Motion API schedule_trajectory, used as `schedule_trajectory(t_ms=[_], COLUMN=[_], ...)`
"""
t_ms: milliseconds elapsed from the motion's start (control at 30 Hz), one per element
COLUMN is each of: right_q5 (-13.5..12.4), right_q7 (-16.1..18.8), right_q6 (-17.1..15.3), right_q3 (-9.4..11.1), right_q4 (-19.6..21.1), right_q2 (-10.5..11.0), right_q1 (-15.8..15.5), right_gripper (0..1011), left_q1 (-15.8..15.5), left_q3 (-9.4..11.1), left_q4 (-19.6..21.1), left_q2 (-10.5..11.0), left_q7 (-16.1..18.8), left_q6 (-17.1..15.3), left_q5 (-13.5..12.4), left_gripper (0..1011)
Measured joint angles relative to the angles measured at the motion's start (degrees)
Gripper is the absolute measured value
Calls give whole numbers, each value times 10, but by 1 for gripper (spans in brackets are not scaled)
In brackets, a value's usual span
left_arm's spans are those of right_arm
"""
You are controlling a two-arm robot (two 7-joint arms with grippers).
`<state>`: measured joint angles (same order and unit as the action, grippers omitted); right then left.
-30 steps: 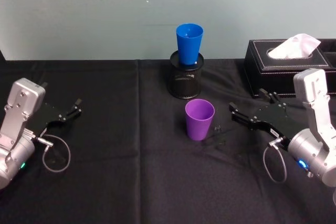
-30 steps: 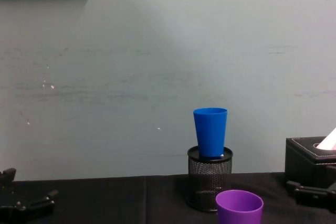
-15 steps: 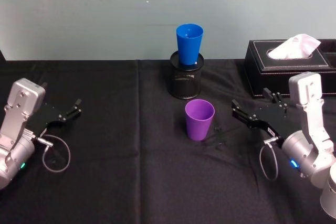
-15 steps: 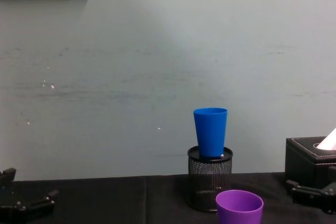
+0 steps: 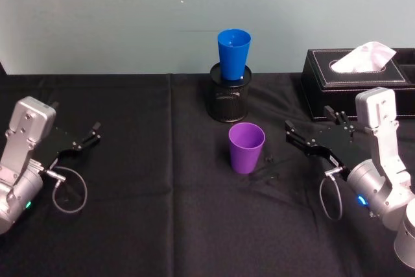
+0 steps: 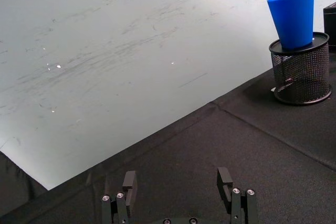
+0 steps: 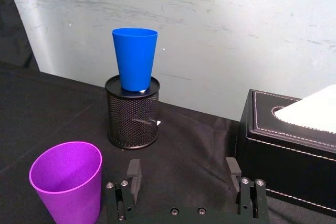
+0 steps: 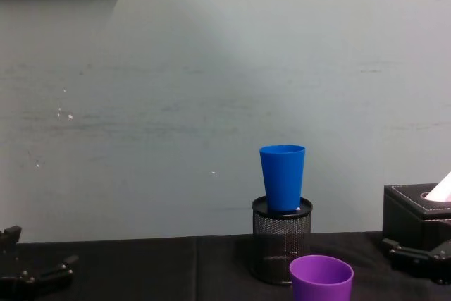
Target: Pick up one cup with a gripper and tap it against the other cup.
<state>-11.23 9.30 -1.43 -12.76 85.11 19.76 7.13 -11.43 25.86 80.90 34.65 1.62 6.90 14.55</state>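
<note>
The purple cup (image 5: 246,147) stands upright on the black cloth at the table's middle, also seen as the purple cup (image 7: 67,184) and the purple cup (image 8: 321,278). Behind it the blue cup (image 5: 233,53) sits upright on a black mesh pen holder (image 5: 229,98); the blue cup (image 7: 135,59) shows beyond my right fingers. My right gripper (image 5: 308,120) hovers open to the right of the purple cup, a short gap away, holding nothing. In its wrist view the right gripper (image 7: 183,174) has the purple cup off to one side of it. My left gripper (image 5: 76,118) rests open at the far left.
A black tissue box (image 5: 356,76) with a white tissue stands at the back right, just behind my right gripper. A pale wall runs close behind the table. The black cloth lies bare between the left gripper (image 6: 177,179) and the pen holder (image 6: 302,74).
My right gripper has moved slightly and its arm has shifted a little toward the centre. Both cups and the left arm stand as before.
</note>
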Motion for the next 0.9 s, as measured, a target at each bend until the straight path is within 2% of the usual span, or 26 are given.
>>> schedule_trajectory(t_ms=[900], right_q5=[-3], right_q7=[1], right_q6=[-3], right_q3=[-1], right_q4=[2], right_q2=[2], right_q1=[-1], right_gripper=[1003], left_q1=[0], left_q3=[0], left_q4=[0], left_q2=[0], left_q7=[0], left_q6=[0], left_q5=[0], left_gripper=[1000])
